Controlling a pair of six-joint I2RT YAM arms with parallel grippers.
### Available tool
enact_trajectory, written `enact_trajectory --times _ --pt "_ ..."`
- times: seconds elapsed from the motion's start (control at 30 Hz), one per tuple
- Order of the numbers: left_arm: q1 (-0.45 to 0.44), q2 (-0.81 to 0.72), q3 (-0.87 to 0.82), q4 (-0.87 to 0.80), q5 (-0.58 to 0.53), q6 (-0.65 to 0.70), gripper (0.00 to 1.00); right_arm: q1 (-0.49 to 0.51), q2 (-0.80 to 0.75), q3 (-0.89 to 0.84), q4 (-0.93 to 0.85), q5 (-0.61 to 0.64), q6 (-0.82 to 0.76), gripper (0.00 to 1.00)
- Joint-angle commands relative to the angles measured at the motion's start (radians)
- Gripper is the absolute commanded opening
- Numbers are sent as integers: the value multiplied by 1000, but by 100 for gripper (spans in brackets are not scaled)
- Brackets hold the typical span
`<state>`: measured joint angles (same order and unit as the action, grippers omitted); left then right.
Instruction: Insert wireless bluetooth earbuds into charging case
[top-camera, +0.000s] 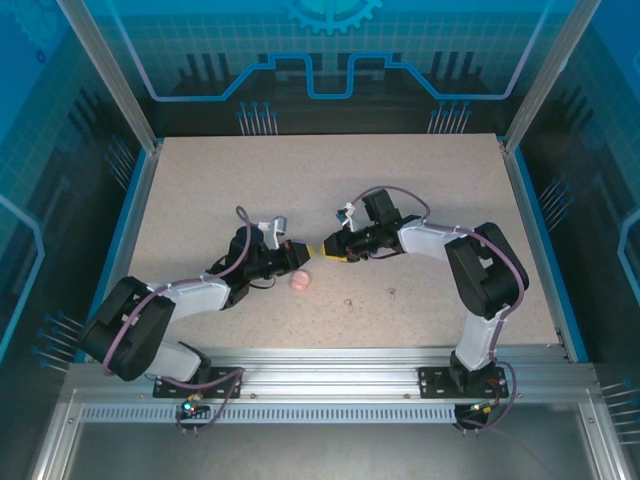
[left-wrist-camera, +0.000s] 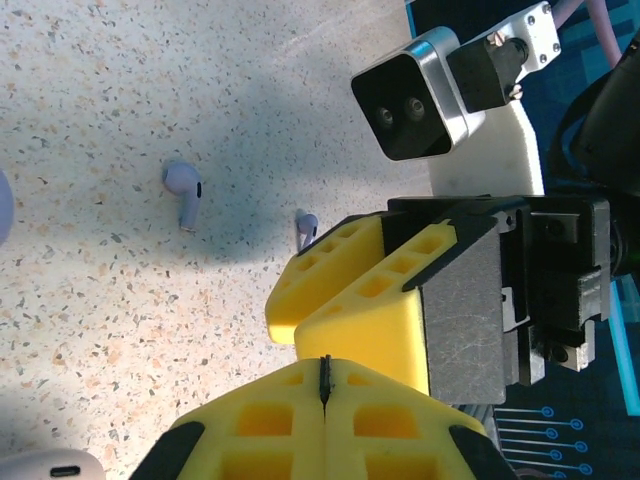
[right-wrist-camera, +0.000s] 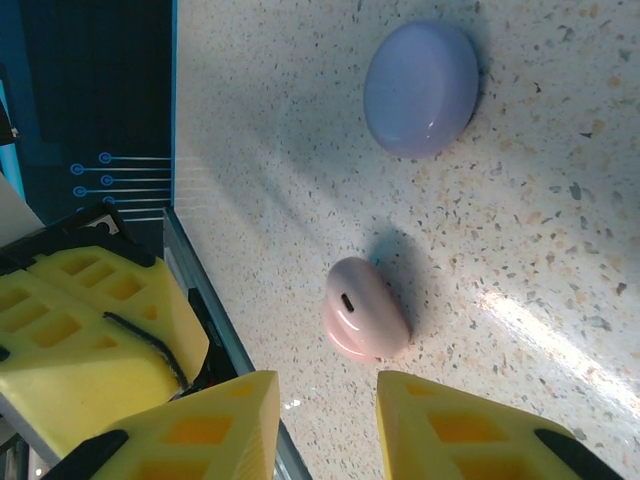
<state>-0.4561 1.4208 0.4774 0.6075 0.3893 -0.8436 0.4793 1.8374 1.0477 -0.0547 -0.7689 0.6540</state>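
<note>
Fingers of my left gripper (left-wrist-camera: 325, 372) press flat together at the bottom of the left wrist view. Only a thin dark line shows between the two yellow tips, and I see nothing held in them. My right gripper (right-wrist-camera: 328, 425) has a small gap between its yellow tips at the bottom of the right wrist view. Only bare table (right-wrist-camera: 520, 230) shows in that gap, so it holds nothing.

In the top view my two grippers point at each other near the middle of the table, tips very close.

One lavender earbud (left-wrist-camera: 183, 187) lies on the table in the upper left of the left wrist view. Its round head is up in the picture and its stem is down. It is apart from both my grippers. A second lavender earbud (left-wrist-camera: 306, 226) lies to its right, just beside a yellow finger of my right gripper, which hides part of it. I cannot tell if they touch.

The pink case (right-wrist-camera: 365, 312) sits in the middle of the right wrist view, just above my right tips, and looks open. The lavender case (right-wrist-camera: 421, 88) sits in the upper right, apart from the pink one, and looks shut.

In the top view, a tiny pinkish speck (top-camera: 348, 300) and another speck (top-camera: 392, 293) lie to the right of the pink case. They are too small for me to tell what they are.
</note>
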Motion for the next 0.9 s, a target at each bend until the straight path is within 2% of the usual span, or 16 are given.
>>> enact_trajectory --times 0.0,0.03,0.07,0.13,0.2,0.27,0.3,0.37,0.5,0.7,0.8,0.87 --pt "-1 -23 -20 14 -31 0 0 16 2 22 -64 17 -25 34" --pt "-1 -51 -25 -7 -51 6 6 19 -6 30 -95 29 -42 36" --pt "2 -79 -30 -28 -70 14 15 24 -13 38 -125 45 -59 39" --pt "7 -159 -45 -89 -126 26 58 41 -27 67 -215 90 -106 49" --pt "19 -243 -56 -166 -178 35 79 62 -37 93 -282 134 -144 59" --pt "39 -322 -64 -236 -231 38 96 83 -38 113 -336 170 -168 66" --pt "54 -357 -67 -281 -254 35 99 96 -39 123 -361 194 -178 69" --pt "83 -411 -77 -343 -287 24 99 120 -33 138 -395 239 -188 75" --pt "159 -454 -80 -464 -368 -48 99 182 4 178 -438 331 -183 78" --pt "299 -386 -29 -548 -257 -121 99 260 75 263 -483 473 -196 76" --pt "314 -366 -7 -570 -271 -137 99 277 114 312 -505 520 -209 75" --pt "316 -366 11 -615 -320 -138 99 285 147 349 -526 549 -219 75"
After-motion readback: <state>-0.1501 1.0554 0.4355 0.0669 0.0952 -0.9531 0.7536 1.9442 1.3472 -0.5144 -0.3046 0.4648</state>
